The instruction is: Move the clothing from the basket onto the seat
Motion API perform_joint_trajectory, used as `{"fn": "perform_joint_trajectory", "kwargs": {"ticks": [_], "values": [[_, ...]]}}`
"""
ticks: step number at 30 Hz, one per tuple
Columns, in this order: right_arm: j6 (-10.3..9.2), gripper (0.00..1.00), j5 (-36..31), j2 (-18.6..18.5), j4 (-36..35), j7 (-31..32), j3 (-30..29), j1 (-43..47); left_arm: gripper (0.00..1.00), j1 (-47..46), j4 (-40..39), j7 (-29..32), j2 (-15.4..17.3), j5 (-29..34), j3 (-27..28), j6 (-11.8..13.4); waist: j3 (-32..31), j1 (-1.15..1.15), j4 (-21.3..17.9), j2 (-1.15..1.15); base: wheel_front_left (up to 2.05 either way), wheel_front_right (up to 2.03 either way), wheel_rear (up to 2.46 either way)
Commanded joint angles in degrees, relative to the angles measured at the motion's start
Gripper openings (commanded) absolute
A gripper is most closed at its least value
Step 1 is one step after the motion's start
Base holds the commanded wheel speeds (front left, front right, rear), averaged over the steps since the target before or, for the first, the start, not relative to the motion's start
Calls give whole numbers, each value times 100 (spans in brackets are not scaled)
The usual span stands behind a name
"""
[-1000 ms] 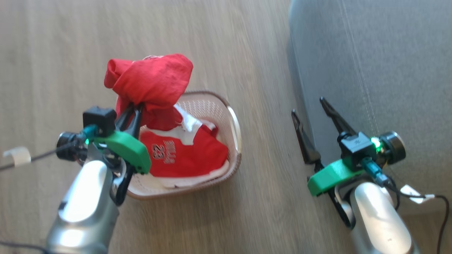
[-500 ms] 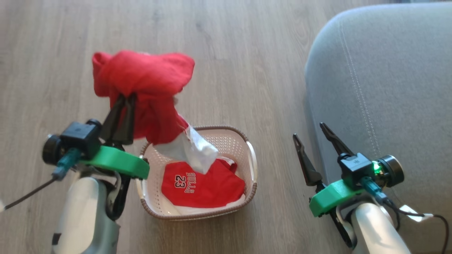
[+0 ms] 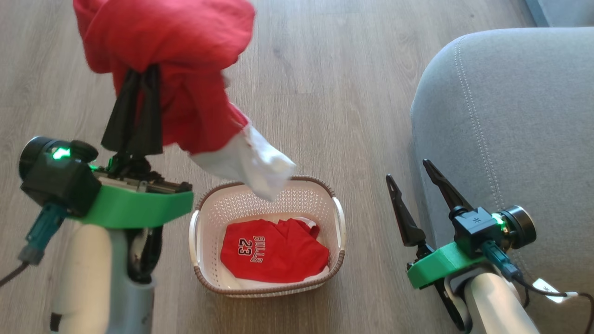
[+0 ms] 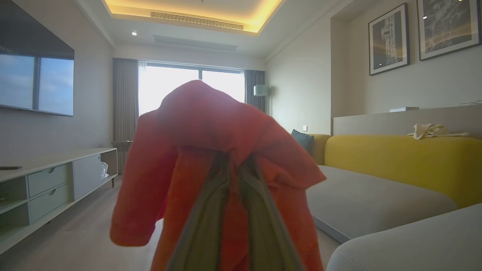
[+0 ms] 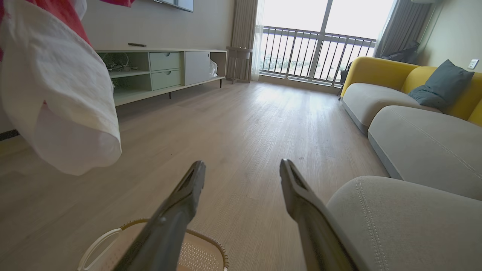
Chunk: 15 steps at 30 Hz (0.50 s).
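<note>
Head view: the plain red garment (image 3: 195,55) hangs bunched over the left gripper (image 3: 141,74), whose dark fingers are clenched on its fabric. It is held high, and its white trim (image 3: 253,162) dangles above the far rim of the basket (image 3: 269,292). The jersey (image 3: 274,250) lies crumpled inside the basket. The basket stands on the pale wood-plank floor (image 3: 334,93), near the grey seat (image 3: 510,116) with its stitched seam. The right gripper (image 3: 407,169) hovers between basket and seat, its fingers spread wide and holding nothing.

Both wrist views show a living room: a wall-mounted television (image 4: 35,82), a low cabinet (image 4: 56,177), a bright curtained window (image 4: 169,90) and a yellow sofa back (image 4: 395,158). The jersey reads "BULLS 23".
</note>
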Motion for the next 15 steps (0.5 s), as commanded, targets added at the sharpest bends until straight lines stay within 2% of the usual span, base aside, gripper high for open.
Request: {"fn": "perform_joint_trajectory", "kwargs": {"ticks": [1, 4, 9, 15], "values": [[-1, 100, -3, -33, -259, -37, 98, -102, 0, -229, -385, -54, 55, -92, 20, 79, -23, 1, -6, 0, 0, 0, 0], [-1, 100, 3, -33, -304, -37, 110, -62, 0, -141, -499, -54, 54, -79, -311, 101, -56, 1, -21, 0, 0, 0, 0], [-1, 100, -4, -33, -332, -37, 115, -28, 0, 26, -415, -54, 54, 2, -884, -46, -44, 1, -48, 0, 0, 0, 0], [-1, 100, 0, -33, -350, -37, 110, -50, 0, 110, -317, -54, 54, 33, -1075, -120, -3, 1, -84, 0, 0, 0, 0]]}}
